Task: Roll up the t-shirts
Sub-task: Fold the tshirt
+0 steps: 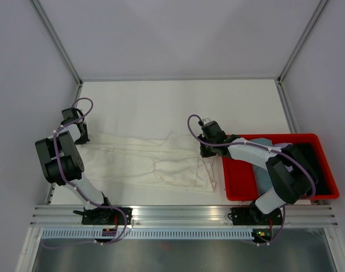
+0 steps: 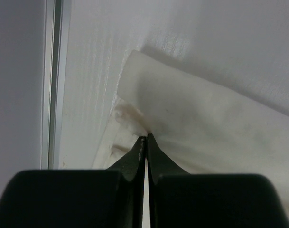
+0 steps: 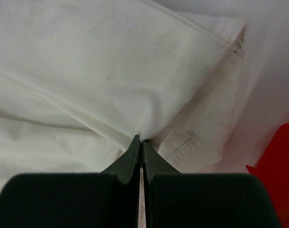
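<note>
Top camera: high at the near edge, looking down on whole worktop (image 1: 178, 107). Wrist cameras: close-up along their jaws onto cream t-shirt (image 1: 132, 158), shared with top view.

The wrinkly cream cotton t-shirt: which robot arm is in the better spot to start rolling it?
Probably left. The left gripper is shut on the narrow end of the wrinkly cream cotton t-shirt, whose length stretches ahead. The right gripper pinches the wider bunched end beside the red plastic bin.
</note>
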